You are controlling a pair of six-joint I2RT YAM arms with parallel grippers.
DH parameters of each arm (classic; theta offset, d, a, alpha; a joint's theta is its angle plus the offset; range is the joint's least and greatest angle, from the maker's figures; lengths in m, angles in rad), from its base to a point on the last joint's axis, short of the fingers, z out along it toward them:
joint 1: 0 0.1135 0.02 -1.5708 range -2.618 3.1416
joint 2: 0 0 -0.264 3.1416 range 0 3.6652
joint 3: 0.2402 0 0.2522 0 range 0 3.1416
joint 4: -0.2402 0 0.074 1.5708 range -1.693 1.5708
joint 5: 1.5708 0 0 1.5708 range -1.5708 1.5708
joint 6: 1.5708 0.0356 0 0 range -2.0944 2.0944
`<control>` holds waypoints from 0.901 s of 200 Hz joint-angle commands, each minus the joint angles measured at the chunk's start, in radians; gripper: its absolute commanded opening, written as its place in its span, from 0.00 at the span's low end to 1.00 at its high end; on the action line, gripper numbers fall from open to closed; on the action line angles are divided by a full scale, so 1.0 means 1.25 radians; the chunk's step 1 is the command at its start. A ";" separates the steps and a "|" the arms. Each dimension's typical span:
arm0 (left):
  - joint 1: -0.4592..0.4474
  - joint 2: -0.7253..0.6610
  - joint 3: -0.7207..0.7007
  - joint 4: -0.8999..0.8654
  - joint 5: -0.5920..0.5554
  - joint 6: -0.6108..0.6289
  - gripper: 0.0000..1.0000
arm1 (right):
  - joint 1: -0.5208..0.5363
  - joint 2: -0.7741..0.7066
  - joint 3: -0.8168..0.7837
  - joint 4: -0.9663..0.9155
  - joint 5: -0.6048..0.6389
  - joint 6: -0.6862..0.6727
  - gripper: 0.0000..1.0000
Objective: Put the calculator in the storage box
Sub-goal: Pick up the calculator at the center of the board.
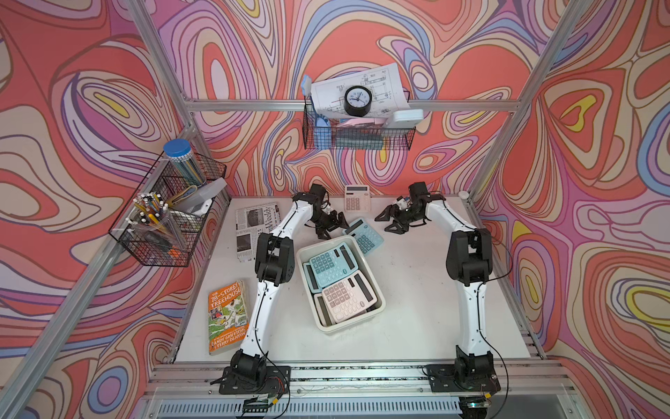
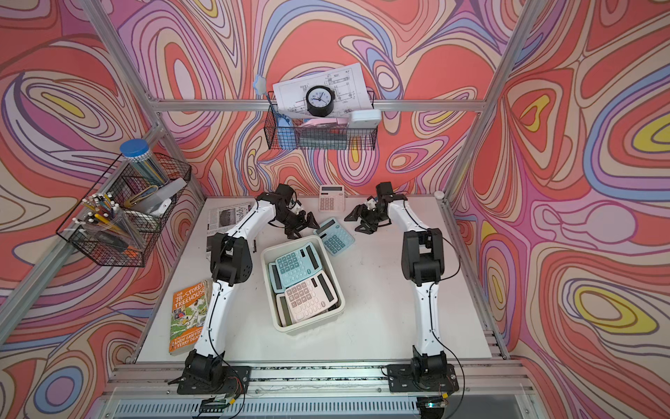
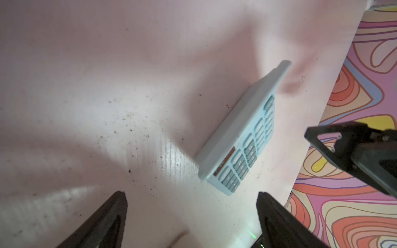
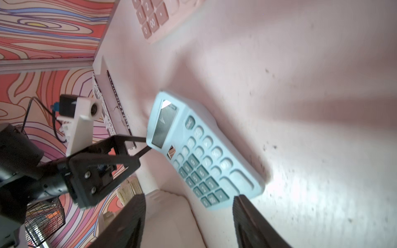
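Light-blue calculator [image 1: 363, 235]: one, flat and keys up on the white table [image 1: 417, 290], just beyond the far corner of the storage box [image 1: 351, 322], outside it. The cream box held a teal calculator [image 1: 328, 266] and a pink calculator [image 1: 346, 297] atop others. Left gripper [image 1: 333, 229]: jaws spread wide and empty, just past the box's far rim, at the light-blue calculator's display end. Right gripper [image 1: 388, 222]: jaws apart, gripping nothing, farther beyond the box, near the calculator's other side.
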 commanded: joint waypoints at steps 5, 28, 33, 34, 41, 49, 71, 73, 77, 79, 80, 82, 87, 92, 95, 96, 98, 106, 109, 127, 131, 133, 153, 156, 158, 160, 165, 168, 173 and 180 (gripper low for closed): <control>-0.003 0.025 0.020 0.060 0.002 0.011 0.88 | 0.006 -0.044 -0.078 -0.028 -0.004 0.018 0.67; -0.003 0.041 0.026 0.103 0.022 -0.009 0.87 | 0.007 -0.056 -0.117 -0.022 -0.021 0.028 0.67; -0.003 0.043 0.026 0.117 0.027 -0.015 0.86 | 0.007 -0.058 -0.127 -0.017 -0.026 0.033 0.67; -0.004 0.043 0.026 0.118 0.028 -0.017 0.86 | 0.007 -0.058 -0.129 -0.017 -0.026 0.034 0.67; -0.003 0.047 0.026 0.141 0.038 -0.031 0.86 | 0.008 -0.059 -0.142 -0.012 -0.032 0.042 0.67; -0.005 0.053 0.023 0.170 0.051 -0.053 0.85 | 0.011 -0.059 -0.159 0.004 -0.041 0.055 0.67; -0.016 0.074 0.041 0.230 0.086 -0.106 0.82 | 0.022 -0.060 -0.196 0.047 -0.055 0.090 0.67; -0.018 0.077 0.046 0.231 0.087 -0.107 0.81 | 0.023 -0.061 -0.197 0.051 -0.055 0.092 0.67; -0.020 0.081 0.053 0.229 0.089 -0.108 0.80 | 0.026 -0.059 -0.202 0.057 -0.056 0.096 0.67; -0.022 0.084 0.057 0.228 0.089 -0.107 0.79 | 0.027 -0.059 -0.204 0.061 -0.057 0.099 0.67; -0.023 0.085 0.059 0.227 0.090 -0.107 0.79 | 0.027 -0.059 -0.204 0.062 -0.057 0.101 0.67; -0.024 0.087 0.062 0.225 0.090 -0.107 0.79 | 0.029 -0.058 -0.205 0.067 -0.057 0.103 0.67; -0.027 0.091 0.065 0.222 0.091 -0.108 0.78 | 0.031 -0.057 -0.209 0.074 -0.059 0.109 0.67; -0.029 0.092 0.064 0.221 0.093 -0.108 0.77 | 0.032 -0.054 -0.212 0.082 -0.061 0.117 0.67; -0.030 0.092 0.063 0.221 0.093 -0.106 0.76 | 0.033 -0.054 -0.214 0.088 -0.063 0.121 0.67; -0.031 0.092 0.063 0.220 0.092 -0.106 0.76 | 0.034 -0.054 -0.215 0.091 -0.063 0.123 0.67; -0.031 0.093 0.062 0.219 0.092 -0.105 0.75 | 0.035 -0.053 -0.217 0.095 -0.064 0.126 0.67; -0.033 0.092 0.055 0.211 0.090 -0.100 0.72 | 0.035 -0.051 -0.222 0.113 -0.065 0.138 0.67; -0.034 0.092 0.053 0.209 0.090 -0.098 0.70 | 0.036 -0.050 -0.222 0.118 -0.065 0.142 0.67; -0.037 0.082 0.037 0.194 0.083 -0.084 0.62 | 0.035 -0.036 -0.208 0.136 -0.064 0.154 0.67; -0.039 0.079 0.033 0.191 0.082 -0.082 0.60 | 0.035 -0.031 -0.202 0.137 -0.063 0.155 0.67; -0.040 0.077 0.031 0.190 0.080 -0.081 0.59 | 0.035 -0.028 -0.200 0.137 -0.063 0.155 0.67; -0.047 0.064 0.025 0.170 0.067 -0.071 0.48 | 0.035 -0.005 -0.173 0.157 -0.062 0.173 0.67; -0.048 0.062 0.026 0.166 0.066 -0.070 0.46 | 0.035 -0.003 -0.169 0.162 -0.062 0.178 0.66; -0.048 0.061 0.025 0.163 0.065 -0.069 0.44 | 0.035 -0.001 -0.168 0.165 -0.060 0.181 0.66; -0.049 0.060 0.025 0.160 0.063 -0.068 0.43 | 0.035 0.000 -0.166 0.169 -0.060 0.183 0.66; -0.050 0.058 0.025 0.155 0.061 -0.065 0.39 | 0.035 0.002 -0.162 0.178 -0.060 0.190 0.66; -0.050 0.056 0.025 0.151 0.058 -0.064 0.37 | 0.036 0.003 -0.161 0.184 -0.060 0.194 0.66; -0.051 0.055 0.025 0.146 0.058 -0.065 0.34 | 0.036 0.004 -0.160 0.194 -0.060 0.200 0.66; -0.051 0.051 0.026 0.139 0.056 -0.065 0.29 | 0.035 0.003 -0.157 0.203 -0.058 0.207 0.66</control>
